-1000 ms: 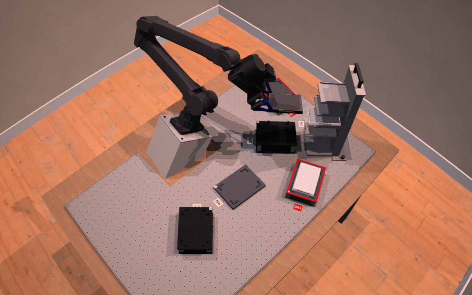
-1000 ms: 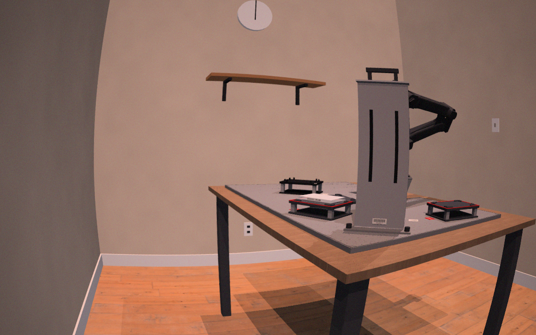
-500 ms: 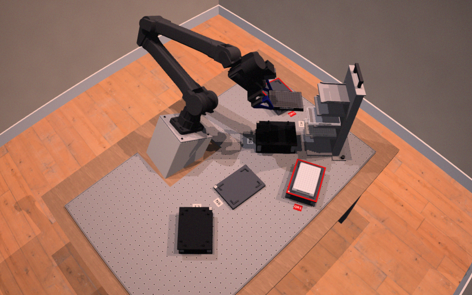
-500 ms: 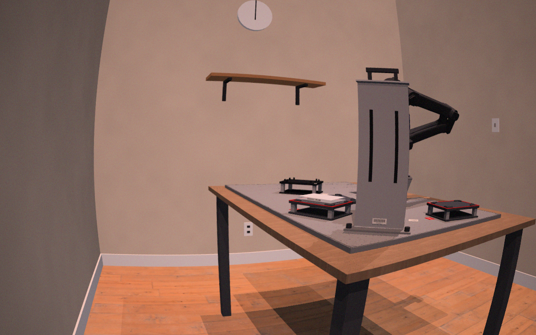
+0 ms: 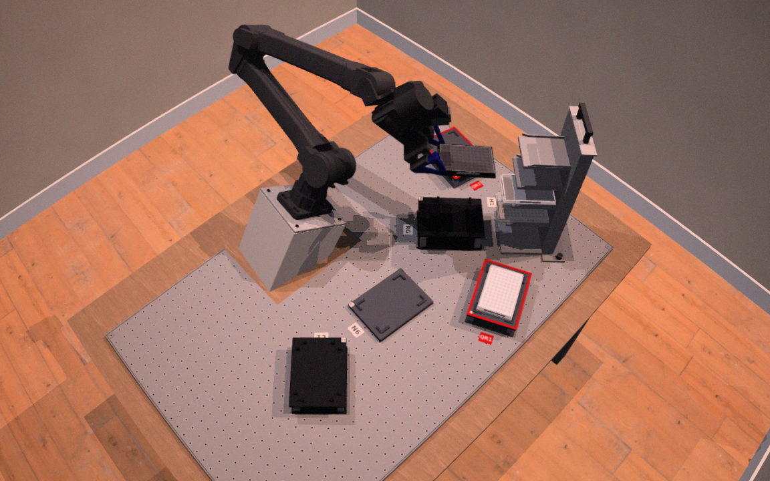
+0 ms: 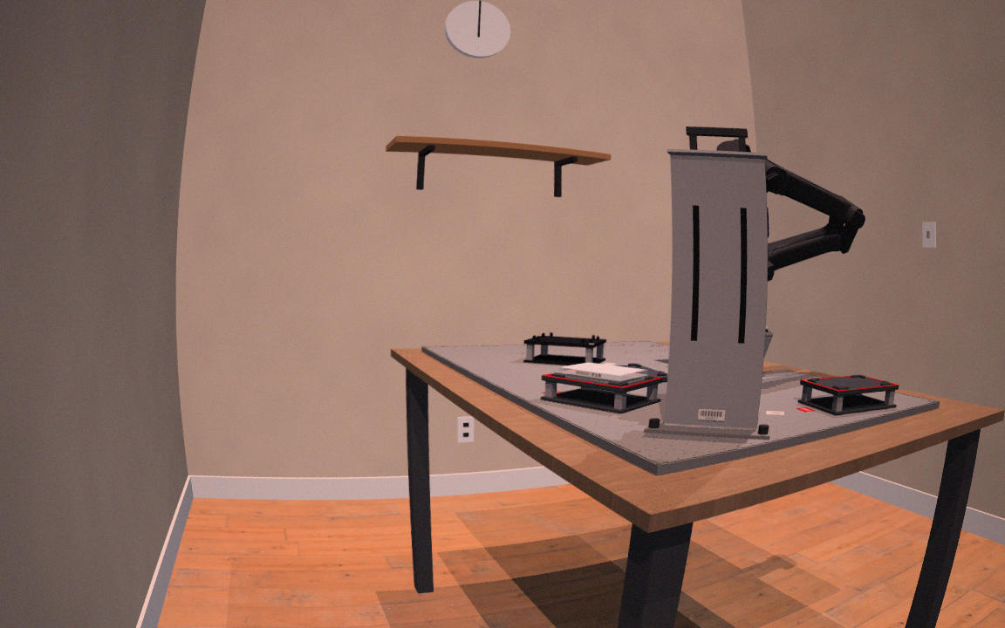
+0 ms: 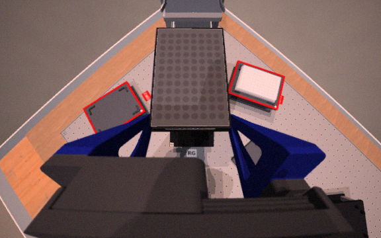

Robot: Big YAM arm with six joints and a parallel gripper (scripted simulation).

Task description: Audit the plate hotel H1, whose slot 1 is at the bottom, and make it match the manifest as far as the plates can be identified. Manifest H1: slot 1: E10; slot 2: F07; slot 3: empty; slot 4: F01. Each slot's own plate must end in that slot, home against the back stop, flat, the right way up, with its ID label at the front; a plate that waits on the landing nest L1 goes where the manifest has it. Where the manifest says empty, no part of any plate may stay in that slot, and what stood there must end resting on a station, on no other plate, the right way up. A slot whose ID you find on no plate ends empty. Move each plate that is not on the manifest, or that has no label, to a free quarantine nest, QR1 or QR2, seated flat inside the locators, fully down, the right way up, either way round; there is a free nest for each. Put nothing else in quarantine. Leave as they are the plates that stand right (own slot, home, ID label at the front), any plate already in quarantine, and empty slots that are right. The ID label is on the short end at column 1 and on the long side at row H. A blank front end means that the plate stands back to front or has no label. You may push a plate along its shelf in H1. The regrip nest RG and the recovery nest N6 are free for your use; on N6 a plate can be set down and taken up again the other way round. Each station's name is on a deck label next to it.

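My gripper (image 5: 430,160) is shut on a dark well plate (image 5: 466,159) and holds it by its near end, level, in the air above the RG nest (image 5: 450,222) and in front of the plate hotel H1 (image 5: 546,185). In the wrist view the plate (image 7: 190,77) lies lengthways between the blue fingers, its far end pointing at the hotel (image 7: 192,10). No label shows on it. The hotel's top shelf (image 5: 543,149) looks bare. A pale plate (image 5: 525,196) sits in a lower slot. The lowest slots are in shadow.
Quarantine nest QR1 (image 5: 499,292) holds a white plate (image 7: 256,84). Quarantine nest QR2 (image 7: 114,107) is bare and lies partly under the held plate in the top view. The flat N6 nest (image 5: 390,302) and the black L1 nest (image 5: 317,373) are bare.
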